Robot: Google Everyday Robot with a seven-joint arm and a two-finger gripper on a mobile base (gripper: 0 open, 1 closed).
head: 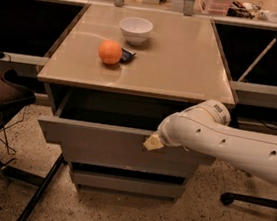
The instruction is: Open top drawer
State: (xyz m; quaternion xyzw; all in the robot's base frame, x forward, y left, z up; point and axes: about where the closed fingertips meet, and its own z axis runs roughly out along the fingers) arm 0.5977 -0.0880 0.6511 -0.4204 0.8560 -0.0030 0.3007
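Note:
The top drawer (99,143) is a wide grey flat-fronted drawer under the beige table top. It stands pulled out toward me, with a dark gap of its interior (113,112) showing behind the front. My gripper (153,142) is at the drawer front's upper edge, right of centre, at the end of my white arm (225,143), which reaches in from the right. Only a pale tip of the gripper shows against the front.
An orange (110,52), a small dark object (127,55) and a white bowl (135,29) sit on the table top (184,63). Narrower grey drawers (124,184) lie below. A dark stool (2,91) stands at left; an office chair base (253,199) at right.

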